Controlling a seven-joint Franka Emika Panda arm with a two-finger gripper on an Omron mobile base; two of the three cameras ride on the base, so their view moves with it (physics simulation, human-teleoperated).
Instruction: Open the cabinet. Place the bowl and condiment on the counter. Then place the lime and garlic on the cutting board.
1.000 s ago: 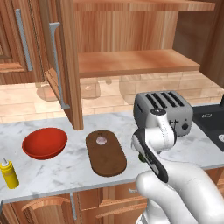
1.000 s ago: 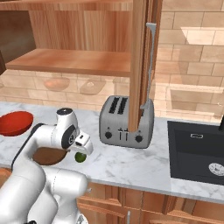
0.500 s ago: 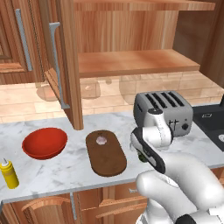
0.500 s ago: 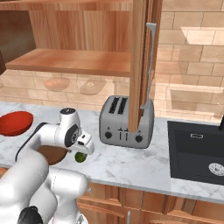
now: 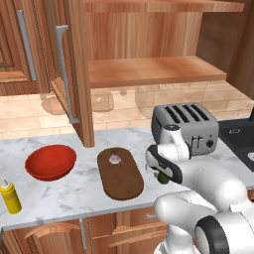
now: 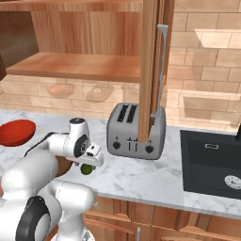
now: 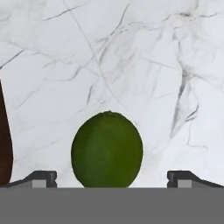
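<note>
Green and glossy, the lime (image 7: 107,149) sits on the white marble table (image 7: 131,65), centred between the two dark fingertips (image 7: 41,177) of the hand (image 7: 111,179), which stand wide apart on either side of the fruit without touching it. From the base cameras the lime (image 6: 86,169) shows just under the hand (image 6: 89,162), a little to the right of the board (image 5: 119,172) and in front of the toaster (image 5: 186,128).

Small, round and firm by the look of it, the lime is likely light and will not crush under a modest squeeze, but its smooth curved skin could slip or roll if the fingers close off-centre. The safest hold appears to be across its widest part, low enough that the pads meet the sides and not the upper curve.

On the board the garlic (image 5: 115,158) already lies near the far end, leaving bare wood nearer the front for the lime. The bowl (image 5: 50,161) and the condiment (image 5: 10,197) stand on the table to the left, and the cabinet (image 5: 149,69) is open, its shelves bare. By that reckoning the lime is the last item to be moved.
</note>
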